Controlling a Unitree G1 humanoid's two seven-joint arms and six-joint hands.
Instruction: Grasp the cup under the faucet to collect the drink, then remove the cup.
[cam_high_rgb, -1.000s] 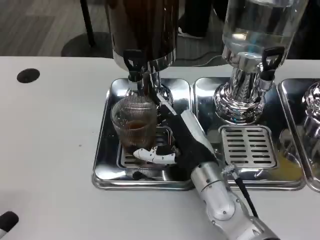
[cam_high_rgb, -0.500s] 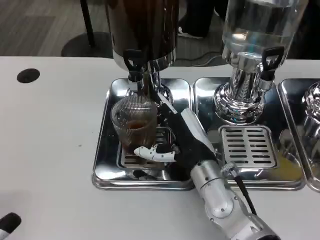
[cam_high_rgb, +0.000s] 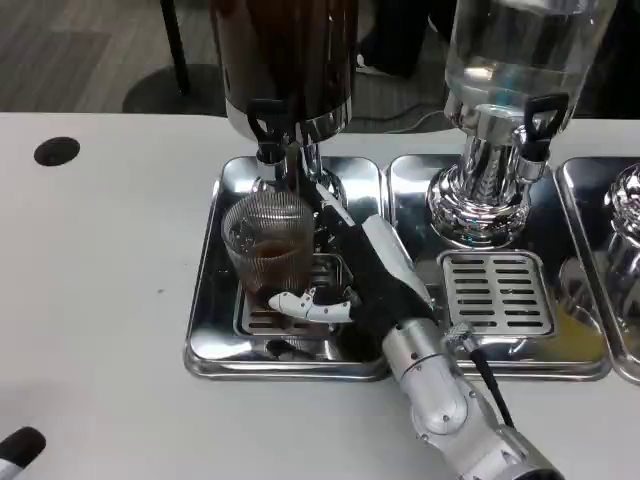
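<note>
- Our right hand (cam_high_rgb: 362, 285) holds its fingers (cam_high_rgb: 305, 305) open beside the ribbed glass cup (cam_high_rgb: 268, 248), partly full of brown drink.
- The cup stands on a shiny tray (cam_high_rgb: 207, 318) under the dark tank's faucet (cam_high_rgb: 266, 128).

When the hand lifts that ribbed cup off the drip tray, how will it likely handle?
The cup looks like clear ribbed glass or plastic, so probably rigid, the ribs aiding grip. It holds brown drink, so tilting risks spilling. The right hand is still open at its side; it may tip if jerked.

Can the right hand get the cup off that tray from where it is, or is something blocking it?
Probably yes. The right hand is already open at the cup's right side, and the tray is open toward the table in front; only the faucet overhangs the rim.
</note>
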